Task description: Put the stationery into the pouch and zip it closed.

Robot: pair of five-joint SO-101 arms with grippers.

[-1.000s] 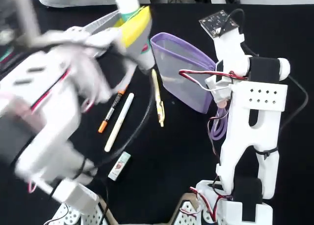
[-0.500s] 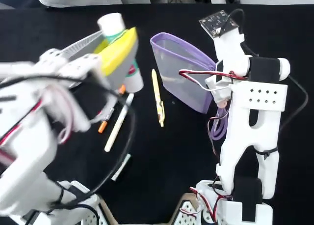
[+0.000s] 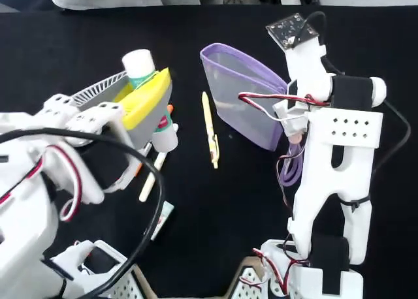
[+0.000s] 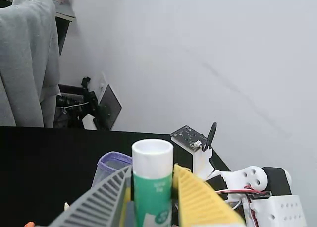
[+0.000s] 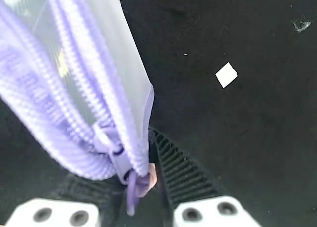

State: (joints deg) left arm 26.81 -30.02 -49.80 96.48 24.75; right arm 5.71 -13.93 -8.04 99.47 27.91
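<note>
Both grippers were loaded — left gripper (image 3: 130, 93) clamped the glue stick (image 3: 139, 67), cap up, near the pouch (image 3: 245, 100) mouth; right gripper (image 5: 141, 182) pinched the pouch's far zipper end.

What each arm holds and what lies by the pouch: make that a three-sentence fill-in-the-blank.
The left arm's jaws hold a green-labelled tube with a ____ cap.
The right arm's jaws grip the ____ pouch at its zipper end.
The pen lying on the table nearest the pouch is ____.
Missing words: white; purple; yellow.
</note>
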